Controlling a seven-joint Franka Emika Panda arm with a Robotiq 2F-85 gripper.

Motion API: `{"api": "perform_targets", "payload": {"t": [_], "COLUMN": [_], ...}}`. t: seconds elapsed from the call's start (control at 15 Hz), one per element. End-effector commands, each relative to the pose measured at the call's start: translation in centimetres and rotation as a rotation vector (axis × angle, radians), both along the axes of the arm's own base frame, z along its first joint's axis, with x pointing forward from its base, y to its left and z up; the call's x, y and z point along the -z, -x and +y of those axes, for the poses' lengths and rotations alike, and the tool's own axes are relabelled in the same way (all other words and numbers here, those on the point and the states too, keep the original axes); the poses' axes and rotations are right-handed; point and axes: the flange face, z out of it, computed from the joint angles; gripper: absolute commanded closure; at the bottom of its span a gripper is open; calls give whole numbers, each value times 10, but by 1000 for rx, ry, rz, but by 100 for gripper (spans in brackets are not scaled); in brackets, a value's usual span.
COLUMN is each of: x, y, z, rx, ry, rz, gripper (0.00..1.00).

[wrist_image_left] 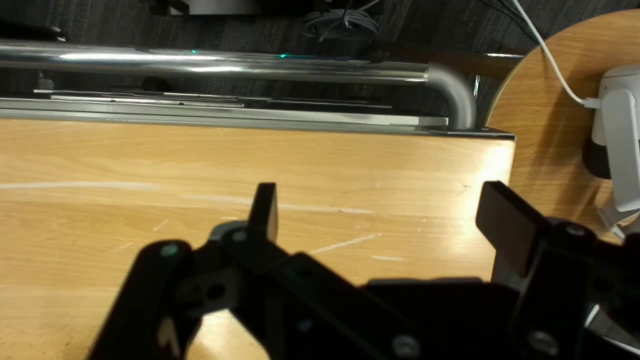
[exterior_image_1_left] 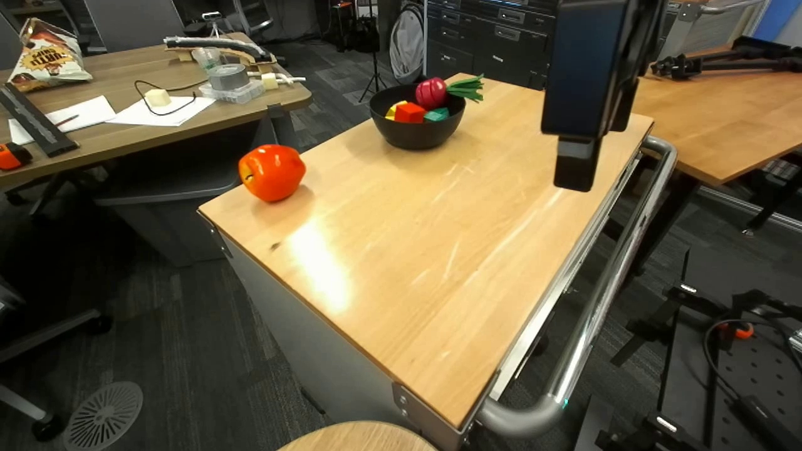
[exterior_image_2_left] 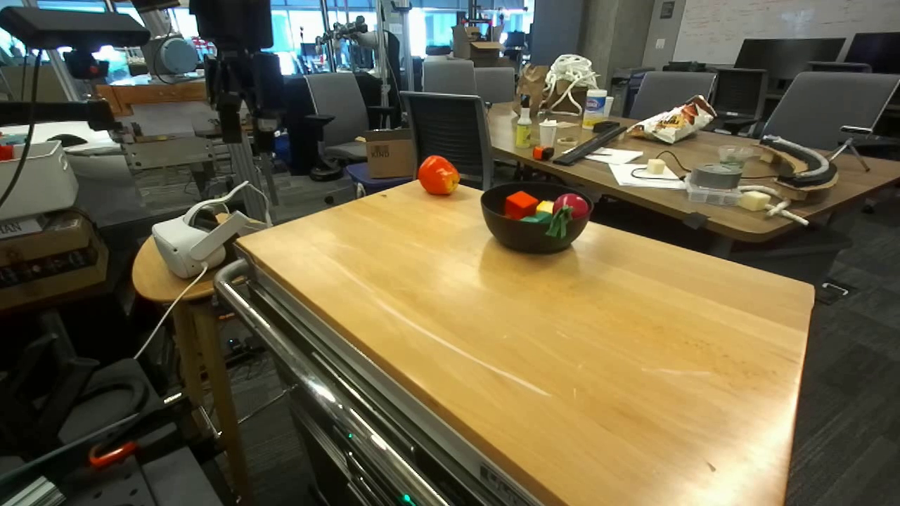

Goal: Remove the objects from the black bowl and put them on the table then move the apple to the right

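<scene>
Apple (exterior_image_2_left: 439,175) and black bowl (exterior_image_2_left: 527,237) lie well below the claw (exterior_image_2_left: 247,133)

It looks like an office lab: in an exterior view a whiteboard (exterior_image_2_left: 780,20), dark monitors (exterior_image_2_left: 791,55) and grey chairs (exterior_image_2_left: 837,105) stand far right, a white headset (exterior_image_2_left: 184,246) left; in an exterior view black drawers (exterior_image_1_left: 489,44) stand far off; in both exterior views a cluttered desk (exterior_image_1_left: 125,72) stands over dark carpet (exterior_image_1_left: 207,351)
</scene>
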Motion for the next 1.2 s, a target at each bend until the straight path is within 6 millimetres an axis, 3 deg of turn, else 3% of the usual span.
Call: {"api": "perform_targets", "payload": {"t": [0.0,0.87,1.13], "x": [0,0,-12], "y": [0,0,-14], "z": [0,0,26], "rx": [0,0,75], "ry": [0,0,57], "rz": [1,1,-193], "gripper": [0,0,0]}}
